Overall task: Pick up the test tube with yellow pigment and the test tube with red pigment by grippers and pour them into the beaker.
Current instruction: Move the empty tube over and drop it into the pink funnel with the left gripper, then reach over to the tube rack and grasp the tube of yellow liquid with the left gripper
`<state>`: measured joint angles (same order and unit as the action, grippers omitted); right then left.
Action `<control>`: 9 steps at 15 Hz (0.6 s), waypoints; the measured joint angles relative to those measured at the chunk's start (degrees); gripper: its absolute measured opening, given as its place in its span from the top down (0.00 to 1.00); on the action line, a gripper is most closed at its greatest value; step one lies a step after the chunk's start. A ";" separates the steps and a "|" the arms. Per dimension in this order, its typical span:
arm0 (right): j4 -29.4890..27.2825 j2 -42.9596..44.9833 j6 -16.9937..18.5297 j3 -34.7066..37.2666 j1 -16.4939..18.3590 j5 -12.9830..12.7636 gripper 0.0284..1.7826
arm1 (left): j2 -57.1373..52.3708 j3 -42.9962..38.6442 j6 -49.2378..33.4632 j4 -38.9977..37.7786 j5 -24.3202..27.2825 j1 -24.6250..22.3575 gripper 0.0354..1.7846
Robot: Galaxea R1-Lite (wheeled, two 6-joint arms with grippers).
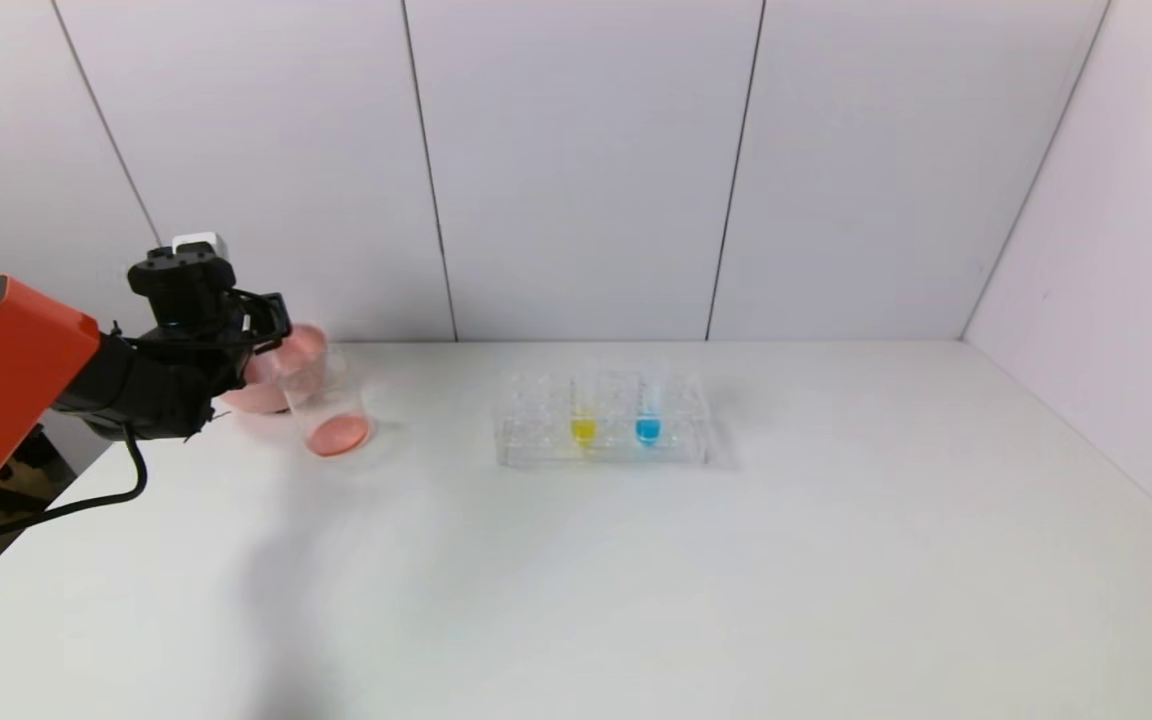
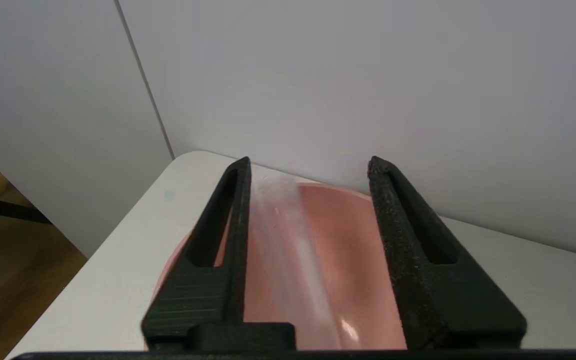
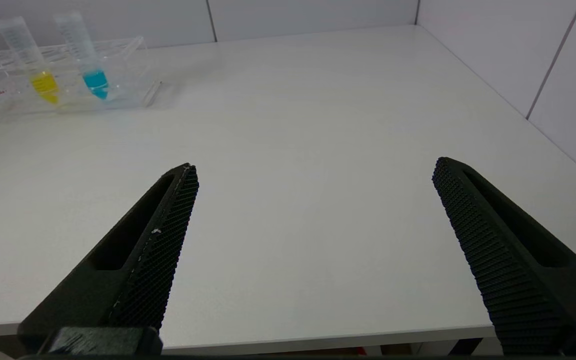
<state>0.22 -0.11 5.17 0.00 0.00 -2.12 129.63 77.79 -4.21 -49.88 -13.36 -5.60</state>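
My left gripper (image 1: pixel 274 322) hovers at the table's far left, over the pink bowl (image 1: pixel 308 348) and beside the beaker (image 1: pixel 328 398). The beaker holds red-orange liquid (image 1: pixel 340 436) at its bottom. In the left wrist view the left gripper (image 2: pixel 308 162) is open. A clear, blurred tube (image 2: pixel 280 240) lies between the fingers against one of them, above the bowl (image 2: pixel 353 250). No red colour shows in that tube. The yellow test tube (image 1: pixel 583 425) stands in the rack (image 1: pixel 536 445); it also shows in the right wrist view (image 3: pixel 43 82). My right gripper (image 3: pixel 313 167) is open and empty over the table's near edge.
A blue-bottomed tube (image 1: pixel 648 425) stands in the rack right of the yellow one and shows in the right wrist view (image 3: pixel 94 80). The white table (image 1: pixel 636 580) meets panelled walls at the back and right. The table's left edge runs under my left arm.
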 joint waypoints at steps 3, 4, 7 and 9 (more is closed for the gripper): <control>0.00 0.00 0.00 0.00 0.00 0.00 0.04 | -1.13 -0.26 0.13 0.30 0.02 0.04 0.20; 0.00 0.00 0.00 0.00 0.00 0.00 0.04 | -1.85 -0.84 0.10 0.38 0.11 0.04 0.14; 0.00 0.00 -0.02 0.00 0.00 0.00 0.04 | -6.57 -6.66 -0.12 0.46 1.88 0.78 0.02; 0.02 0.00 0.00 0.00 0.00 0.01 0.04 | -11.64 -12.78 -0.28 0.52 6.67 1.35 0.01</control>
<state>0.24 -0.11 5.17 0.00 0.00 -2.11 117.99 65.01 -4.49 -49.36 -6.69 -4.24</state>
